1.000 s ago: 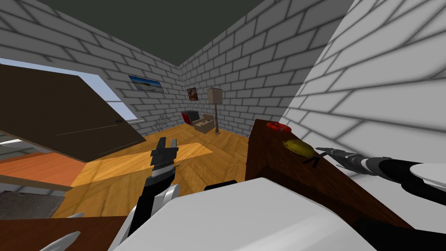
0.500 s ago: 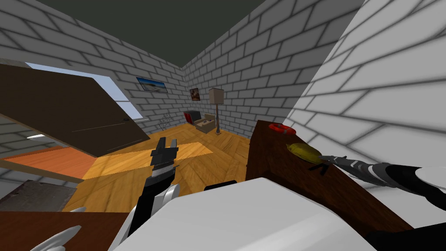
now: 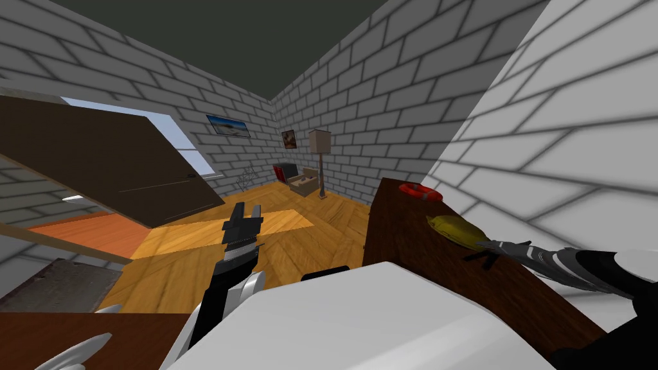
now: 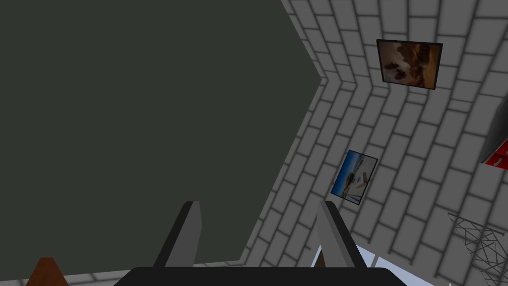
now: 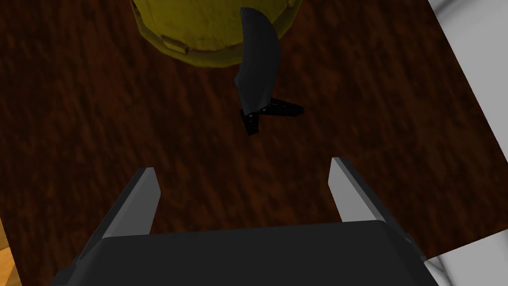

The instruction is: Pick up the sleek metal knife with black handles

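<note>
Grey brick walls close round a wood-plank floor. Over that floor, left of centre, the left jaws stand raised, spread wide and empty. Further right, a dark brown wooden worktop [image 3: 411,244] runs along the wall, with a red ring-shaped object [image 3: 421,191] at its far end and a dull yellow rounded lump [image 3: 456,230] nearer. Just on the lump's near side lies the dark curved-bladed knife with two short black handles [image 5: 257,79]. The right jaws hover over the worktop just short of those handles, fully apart and gripping nothing.

The knife lies low and thin, so jaws closing too high would likely slip past it. A pinch on one handle might swivel it, and pushing further could shove the blade into the lump.

It looks almost black throughout, with no metal shine. The broad blade tapers to a tip at the lump's edge, and the handles fork apart at the near end.
</note>
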Robot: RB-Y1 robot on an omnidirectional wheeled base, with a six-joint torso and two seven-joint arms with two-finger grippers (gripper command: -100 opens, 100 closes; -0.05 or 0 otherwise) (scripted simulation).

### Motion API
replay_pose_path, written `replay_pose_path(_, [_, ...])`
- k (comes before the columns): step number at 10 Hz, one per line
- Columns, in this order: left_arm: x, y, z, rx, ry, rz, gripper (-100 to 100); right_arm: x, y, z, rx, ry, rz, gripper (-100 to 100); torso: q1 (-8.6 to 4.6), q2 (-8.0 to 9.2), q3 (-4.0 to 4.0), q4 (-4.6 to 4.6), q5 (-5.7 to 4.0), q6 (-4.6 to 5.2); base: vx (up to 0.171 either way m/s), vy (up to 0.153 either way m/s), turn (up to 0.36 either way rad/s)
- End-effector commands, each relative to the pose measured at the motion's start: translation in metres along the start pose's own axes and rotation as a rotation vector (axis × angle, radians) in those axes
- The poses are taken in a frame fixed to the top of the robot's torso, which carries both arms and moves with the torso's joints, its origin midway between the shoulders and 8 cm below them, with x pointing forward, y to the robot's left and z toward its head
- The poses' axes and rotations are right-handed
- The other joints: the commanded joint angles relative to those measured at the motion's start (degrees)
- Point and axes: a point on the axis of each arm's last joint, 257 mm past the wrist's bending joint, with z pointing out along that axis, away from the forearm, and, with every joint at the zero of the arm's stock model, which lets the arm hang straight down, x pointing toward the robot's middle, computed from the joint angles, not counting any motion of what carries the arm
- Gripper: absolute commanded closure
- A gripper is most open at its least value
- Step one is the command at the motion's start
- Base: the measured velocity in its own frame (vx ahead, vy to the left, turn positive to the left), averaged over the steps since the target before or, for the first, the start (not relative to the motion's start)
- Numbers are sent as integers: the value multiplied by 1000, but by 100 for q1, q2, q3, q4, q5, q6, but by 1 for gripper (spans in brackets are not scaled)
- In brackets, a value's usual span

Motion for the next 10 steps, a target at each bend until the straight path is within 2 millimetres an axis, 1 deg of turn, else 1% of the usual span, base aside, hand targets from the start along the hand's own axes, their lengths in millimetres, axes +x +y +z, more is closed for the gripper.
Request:
replay_pose_path(1, [0,0,0,0,0,0,0,-9,13,-1,-30,-32,-41,-100,0,0,0,0,0,0,47,-83,60])
replay_pose_path(3, [0,0,0,0,0,0,0,-20,25,-2,-63,-70,-85,-100,-4,-1,0,0,-1,1,48,-92,51])
replay_pose_path(5, [0,0,0,0,0,0,0,-20,26,0,-63,-70,-86,-100,-5,-3,-2,-1,-1,0,36,-66,45])
replay_pose_path(6, [0,0,0,0,0,0,0,-20,26,0,-63,-72,-89,0,11,5,3,1,2,2,4,-8,0])
replay_pose_path(7, [0,0,0,0,0,0,0,-19,25,6,-64,-73,-86,-100,25,12,7,3,6,2,-8,1,10])
replay_pose_path(10, [0,0,0,0,0,0,0,-16,23,16,-65,-73,-84,-100,27,22,13,6,2,0,-22,10,9])
